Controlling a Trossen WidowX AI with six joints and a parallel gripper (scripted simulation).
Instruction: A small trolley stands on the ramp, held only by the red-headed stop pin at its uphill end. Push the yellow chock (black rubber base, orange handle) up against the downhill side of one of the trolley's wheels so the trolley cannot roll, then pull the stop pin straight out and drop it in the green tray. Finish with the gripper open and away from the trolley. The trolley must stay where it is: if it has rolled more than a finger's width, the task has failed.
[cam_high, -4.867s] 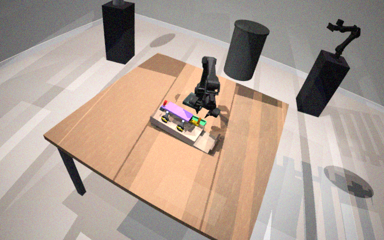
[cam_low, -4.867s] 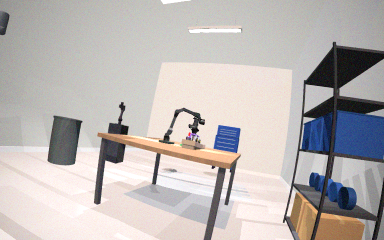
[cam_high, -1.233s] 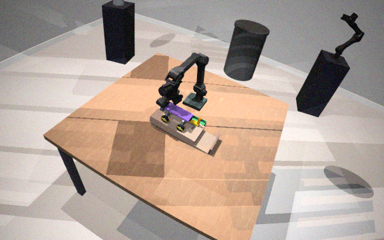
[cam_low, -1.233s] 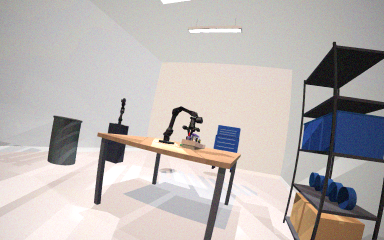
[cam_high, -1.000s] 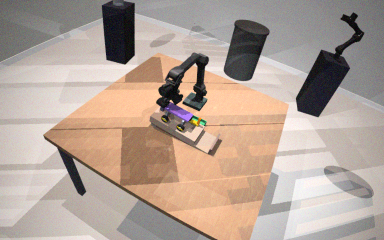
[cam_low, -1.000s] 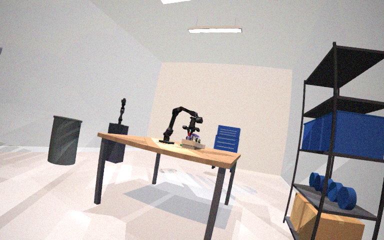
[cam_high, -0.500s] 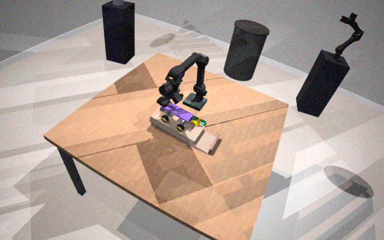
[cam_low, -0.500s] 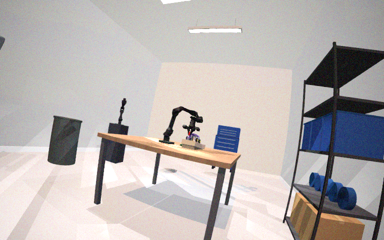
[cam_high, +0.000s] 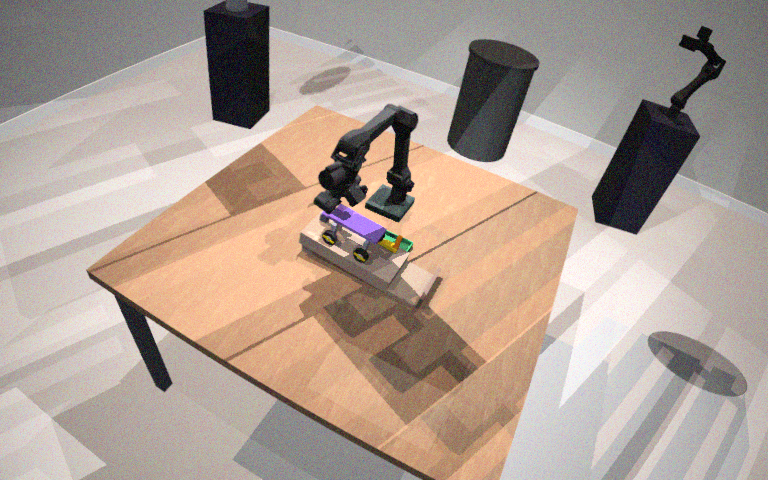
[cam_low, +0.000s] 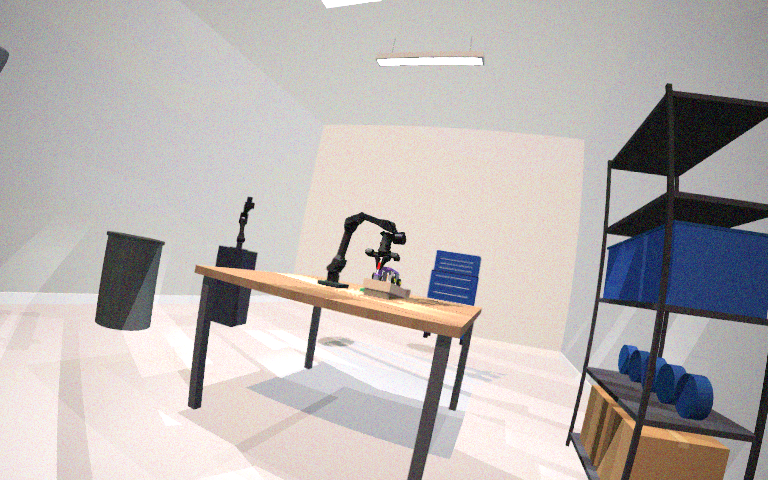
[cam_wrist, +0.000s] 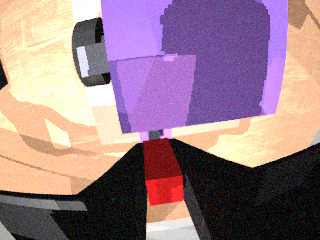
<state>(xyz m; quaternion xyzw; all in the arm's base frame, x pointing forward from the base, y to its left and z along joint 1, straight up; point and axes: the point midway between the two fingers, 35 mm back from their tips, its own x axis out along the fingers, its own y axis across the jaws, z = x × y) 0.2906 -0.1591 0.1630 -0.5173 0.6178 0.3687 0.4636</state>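
Note:
My gripper (cam_wrist: 156, 147) (cam_low: 380, 268) is shut on the red head of the stop pin (cam_wrist: 165, 190) at the trolley's uphill end. A bit of grey shaft shows beyond the head in the wrist view; how deep the pin sits is hidden. The purple trolley (cam_high: 355, 223) (cam_wrist: 225, 65) stands on the pale ramp (cam_high: 385, 270), its near wheels (cam_high: 329, 237) (cam_high: 361, 255) on the surface. The yellow chock (cam_high: 388, 245) with its orange handle (cam_high: 398, 242) sits just past the trolley's downhill end; contact with a far-side wheel is hidden. The green tray (cam_high: 406, 245) lies beyond the ramp.
The arm's base plate (cam_high: 389, 202) is on the wooden table (cam_high: 249, 294) behind the ramp. The arm arches over to the trolley's uphill end. A raised lip (cam_high: 431, 289) closes the ramp's low end. The bin, pedestals and shelf stand away from the table.

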